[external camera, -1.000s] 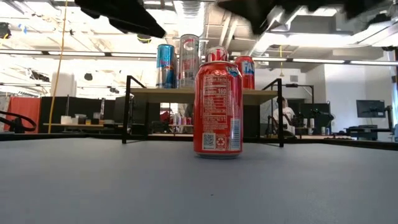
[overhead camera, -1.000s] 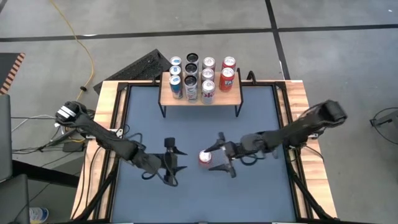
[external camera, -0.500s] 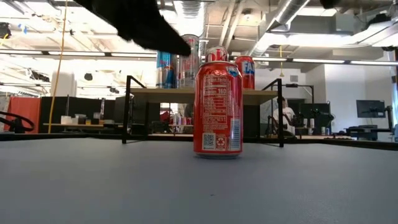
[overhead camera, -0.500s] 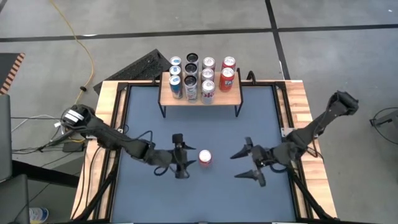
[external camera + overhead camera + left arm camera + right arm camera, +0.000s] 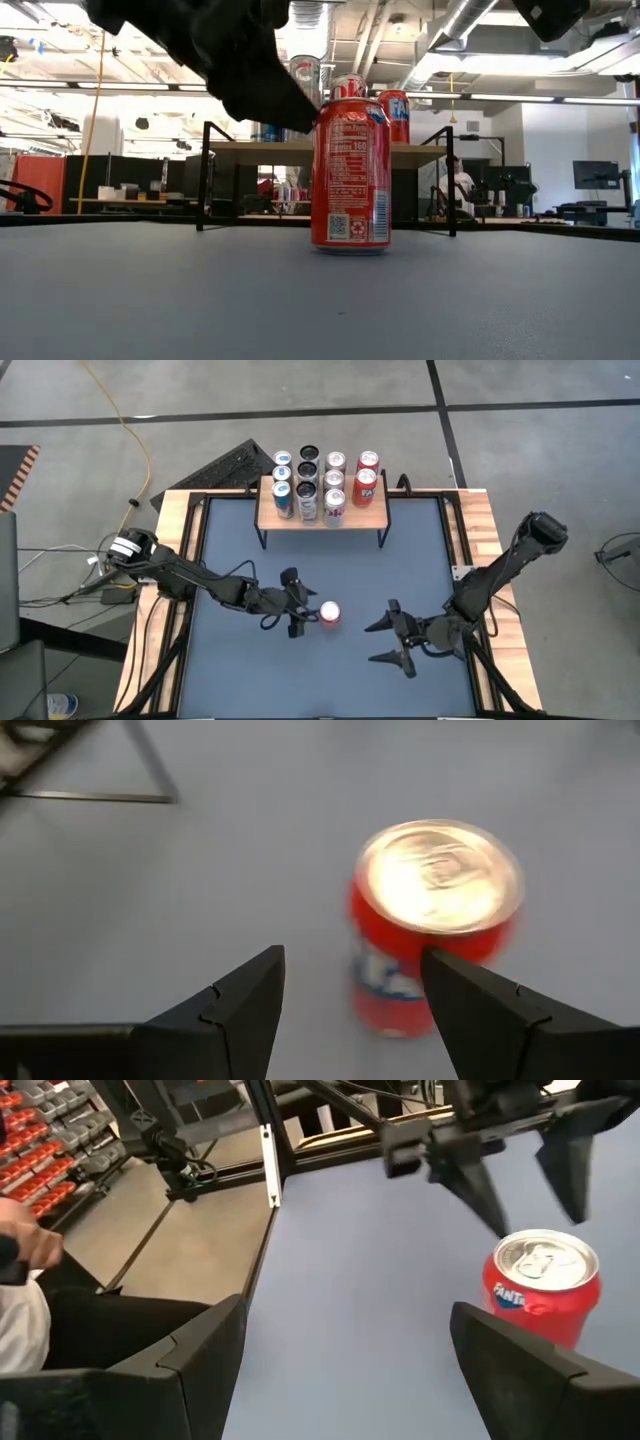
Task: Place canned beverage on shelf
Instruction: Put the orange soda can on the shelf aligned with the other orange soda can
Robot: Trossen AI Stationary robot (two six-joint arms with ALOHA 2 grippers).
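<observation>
A red can (image 5: 329, 613) stands upright on the blue mat, near the table's middle; it also shows in the low view (image 5: 350, 175). My left gripper (image 5: 303, 606) is open just left of it, with the can (image 5: 430, 920) ahead of its fingertips and apart from them. My right gripper (image 5: 378, 641) is open to the can's right and nearer the front edge, pointing at the can (image 5: 540, 1285). The shelf (image 5: 322, 512) stands on its black legs at the far edge, with several cans on its wooden top.
A keyboard (image 5: 225, 465) lies behind the shelf's left end. Wooden rails (image 5: 480, 530) border the mat on both sides. There is open mat between the can and the shelf. A person's sleeve (image 5: 20, 1300) shows beyond the table's near edge.
My right gripper, which stood around the can, has drawn back toward the table's right and near edges, rolling as it went. My left gripper has come rightward and down to the can's left side. The can has stayed upright in place.
</observation>
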